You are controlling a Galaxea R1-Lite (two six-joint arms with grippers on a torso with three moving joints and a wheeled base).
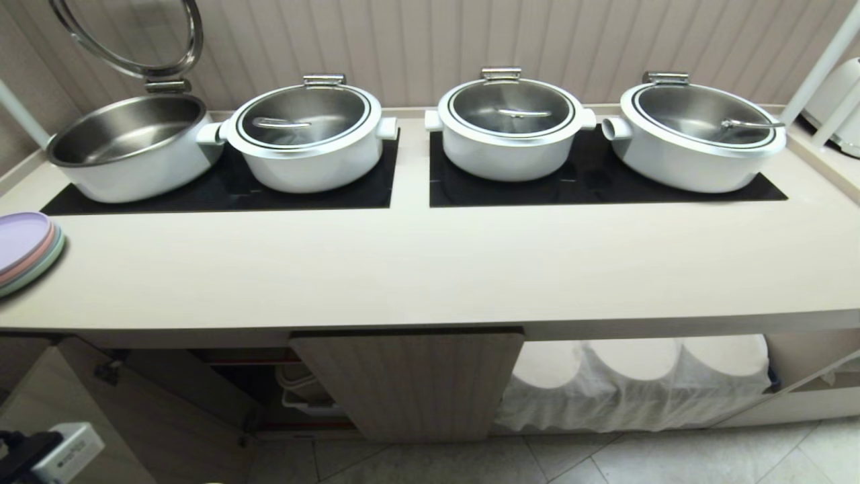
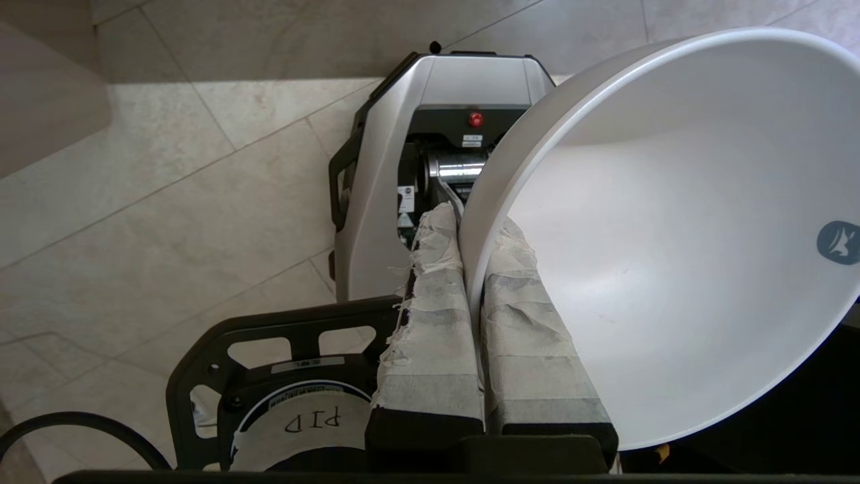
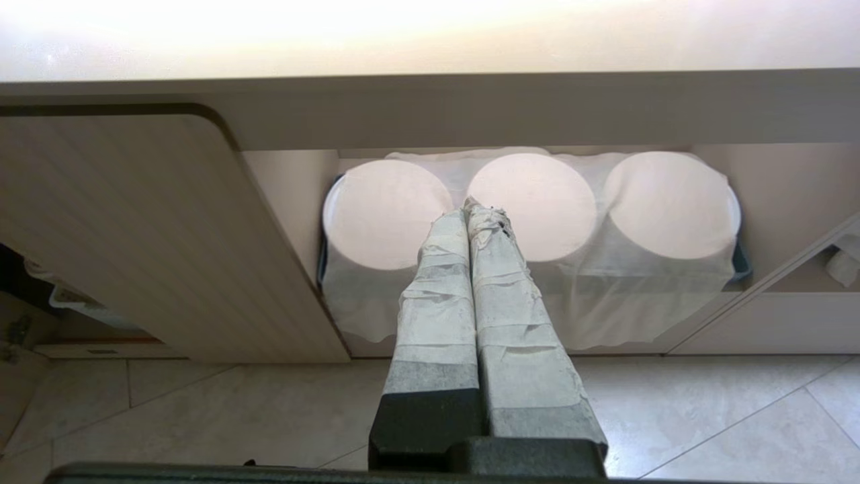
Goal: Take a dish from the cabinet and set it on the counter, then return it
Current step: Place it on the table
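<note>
Four round white steel-lined pots [image 1: 306, 138] are sitting on the long beige counter [image 1: 430, 269] above pale floor tiles [image 1: 672, 457]. The left gripper [image 2: 470, 242] is pinching one white ceramic bowl [image 2: 672, 235] low over the floor; the right gripper [image 3: 470, 212] is resting pressed together.

- We see a catering kitchen or buffet station: four white chafing pots [image 1: 508, 128] on black inset panels [image 1: 591, 181].
- A long beige counter [image 1: 430, 269], stacked plates [image 1: 23, 249], fluted cabinet [image 1: 410, 383] below.
</note>
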